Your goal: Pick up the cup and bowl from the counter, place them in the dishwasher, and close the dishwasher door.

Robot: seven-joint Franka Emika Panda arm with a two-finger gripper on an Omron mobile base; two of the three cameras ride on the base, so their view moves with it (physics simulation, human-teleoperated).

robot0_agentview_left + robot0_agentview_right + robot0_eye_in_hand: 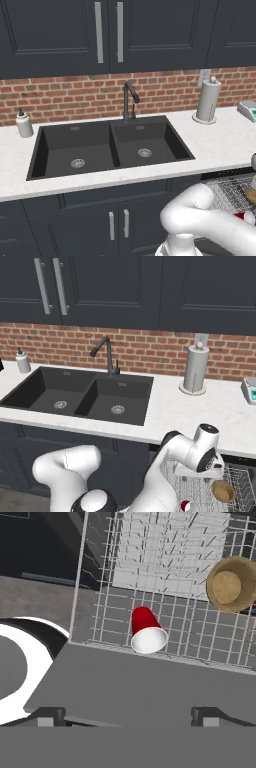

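Observation:
The red cup [147, 631] lies on its side in the dishwasher's wire rack [165, 567], its pale rim toward the hand camera. Further along the same rack sits the brown bowl [231, 584], upright. My gripper [129, 719] hangs above the flat grey dishwasher door [145, 682], which is folded down. The fingers [50, 717] are wide apart and hold nothing. In the right base view the hand [200, 473] hovers over the rack beside the bowl [223, 491] and the cup [186, 506]. The left base view catches the cup [243, 216] and the bowl [251, 196] at the lower right.
The white counter [220, 145] carries a black double sink [110, 145] with a faucet [129, 100], a paper-towel roll [208, 100], a soap bottle [23, 123] and a grey-and-teal device [248, 110]. Dark cabinets [117, 220] stand left of the dishwasher.

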